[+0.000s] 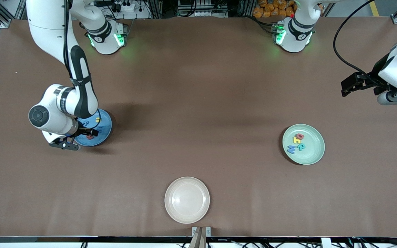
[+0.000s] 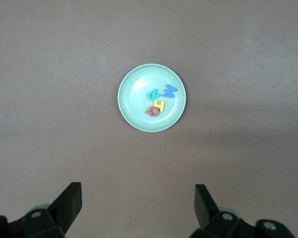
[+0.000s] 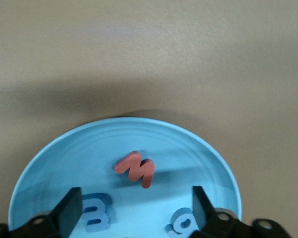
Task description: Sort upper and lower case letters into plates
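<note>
The right pincer (image 1: 89, 132) hangs low over the blue plate (image 1: 105, 132), its fingers (image 3: 69, 210) spread apart with nothing between them; a red letter (image 3: 134, 169) lies on the plate just under the gap, seemingly freshly let go. Two blue letters (image 3: 95, 212) sit in the same plate close by the fingertips, and a yellow letter (image 1: 98, 120) lies on the part of the plate farther from the front camera.

The step in hand reads as the release into this plate. To do it well, I judge the pincer should lift straight up — keeping its open fingers away from the blue letters on either side — before it swings off.

The left pincer (image 2: 138, 204) waits, fingers wide and empty, up over the counter (image 1: 198, 103) at the left arm's end. The pale green plate (image 1: 314, 156) there holds a blue M (image 1: 292, 148), a yellow H (image 1: 298, 139), a teal R (image 1: 301, 146) and a red letter (image 1: 300, 136). A cream-white plate (image 1: 187, 199), nearest the front camera, holds nothing. No loose letter shows on the counter, so the sort looks about done.

Only the letters themselves can be read — no brand or label shows.
</note>
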